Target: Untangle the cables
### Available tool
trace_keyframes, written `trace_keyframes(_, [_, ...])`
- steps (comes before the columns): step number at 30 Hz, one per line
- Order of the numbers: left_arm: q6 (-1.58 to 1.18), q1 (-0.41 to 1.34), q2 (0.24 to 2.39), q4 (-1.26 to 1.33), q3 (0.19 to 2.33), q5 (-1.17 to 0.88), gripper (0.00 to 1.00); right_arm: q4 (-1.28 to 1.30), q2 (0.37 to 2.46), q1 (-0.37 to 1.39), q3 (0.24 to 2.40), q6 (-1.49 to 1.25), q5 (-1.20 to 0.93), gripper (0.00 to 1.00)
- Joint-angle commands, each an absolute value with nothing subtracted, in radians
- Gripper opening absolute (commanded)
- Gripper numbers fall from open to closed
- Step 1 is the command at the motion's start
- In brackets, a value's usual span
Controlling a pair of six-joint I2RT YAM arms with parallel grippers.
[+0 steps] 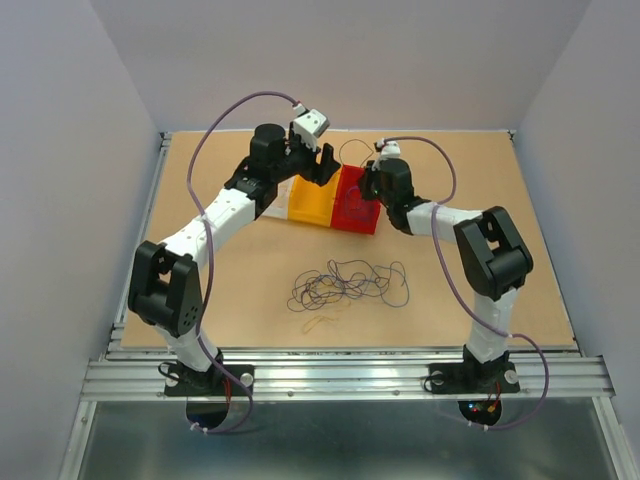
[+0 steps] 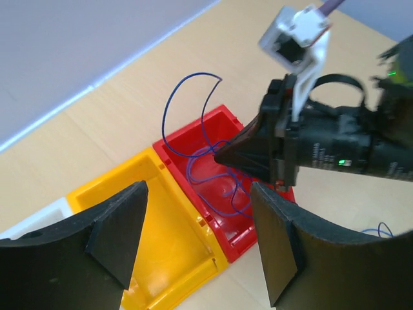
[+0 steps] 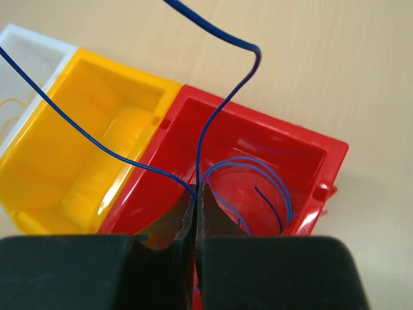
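Observation:
A tangle of thin dark and blue cables (image 1: 345,283) lies on the table in front of the bins, with a pale yellow strand (image 1: 322,322) just below it. My right gripper (image 3: 196,194) is shut on a blue wire (image 3: 255,49) over the red bin (image 3: 322,155); part of the wire coils inside the bin and loops rise above it. In the top view it (image 1: 368,185) is at the red bin (image 1: 357,222). My left gripper (image 2: 198,190) is open and empty above the yellow bin (image 2: 161,245) and red bin (image 2: 258,226), facing the blue wire (image 2: 193,75).
White (image 1: 278,205), yellow (image 1: 312,200) and red bins stand side by side at the middle back of the table. A pale strand lies in the white bin (image 3: 26,58). Grey walls enclose the table; a metal rail (image 1: 340,375) runs along the near edge.

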State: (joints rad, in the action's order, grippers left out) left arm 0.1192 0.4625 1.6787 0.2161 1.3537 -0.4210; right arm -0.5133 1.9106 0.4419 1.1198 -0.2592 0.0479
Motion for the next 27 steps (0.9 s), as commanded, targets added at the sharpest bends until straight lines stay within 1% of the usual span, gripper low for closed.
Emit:
trace_keyframes(1, [0.135,0.449,1.579,0.259,1.336,-0.388,0.76,-0.283,1.998,0.469,1.329,-0.278,0.162,0.01])
trace_keyframes(4, [0.138,0.449,1.56,0.264,1.321,-0.377,0.76,-0.178,2.075,0.479,1.451,-0.294,0.228,0.0])
trace_keyframes(9, [0.141,0.448,1.545,0.265,1.31,-0.368,0.76,-0.042,2.166,0.489,1.577,-0.285,0.275,0.01])
trace_keyframes(14, [0.146,0.446,1.534,0.267,1.301,-0.364,0.76,0.092,2.233,0.505,1.629,-0.294,0.32,0.01])
trace_keyframes(18, [0.149,0.446,1.54,0.264,1.302,-0.357,0.76,0.185,2.298,0.505,1.716,-0.293,0.347,0.01])
trace_keyframes(21, [0.153,0.446,1.552,0.261,1.307,-0.339,0.76,0.186,2.287,0.505,1.712,-0.302,0.357,0.07])
trace_keyframes(22, [0.153,0.446,1.561,0.259,1.312,-0.336,0.76,0.166,2.245,0.505,1.668,-0.308,0.37,0.09])
trace_keyframes(24, [0.153,0.446,1.572,0.253,1.318,-0.336,0.76,0.101,2.195,0.506,1.614,-0.307,0.368,0.15])
trace_keyframes(26, [0.153,0.446,1.578,0.247,1.327,-0.336,0.76,0.059,2.134,0.506,1.565,-0.296,0.348,0.24])
trace_keyframes(27, [0.155,0.445,1.578,0.245,1.327,-0.337,0.76,0.055,2.119,0.508,1.56,-0.295,0.342,0.24])
